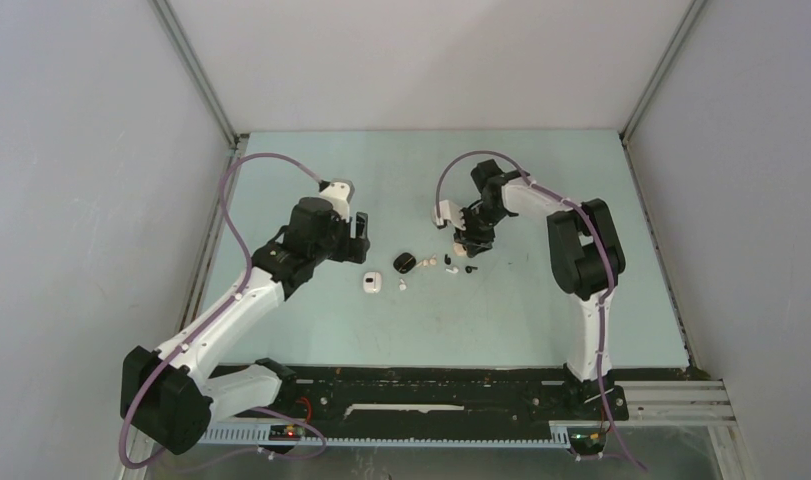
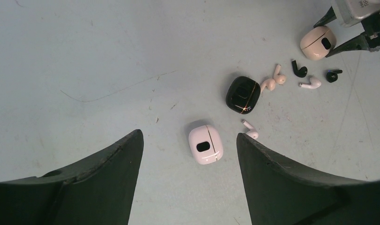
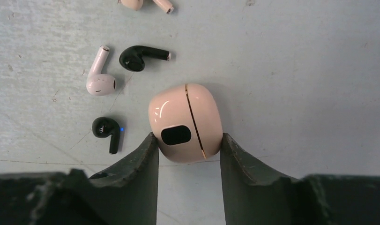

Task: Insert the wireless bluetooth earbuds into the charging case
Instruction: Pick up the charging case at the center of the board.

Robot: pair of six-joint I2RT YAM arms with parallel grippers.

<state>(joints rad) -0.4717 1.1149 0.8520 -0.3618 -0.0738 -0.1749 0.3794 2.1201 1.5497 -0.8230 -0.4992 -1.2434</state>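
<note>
My right gripper (image 3: 188, 139) clenched the closed beige case (image 3: 184, 117) by its flanks, and a white earbud (image 3: 100, 77), a black earbud (image 3: 141, 57) and a blue-lit earbud (image 3: 107, 131) lay loose on the table (image 3: 295, 70) just beside it. My left wrist view and the top external view showed the closed white case (image 2: 205, 144) and the closed black case (image 2: 243, 94), with my left gripper (image 2: 189, 135) spread wide and holding nothing.

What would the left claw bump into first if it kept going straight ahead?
Most likely the white charging case, lying shut on the table between the left claw's open fingers. Depth is hard to judge, so it could meet bare table first.
</note>
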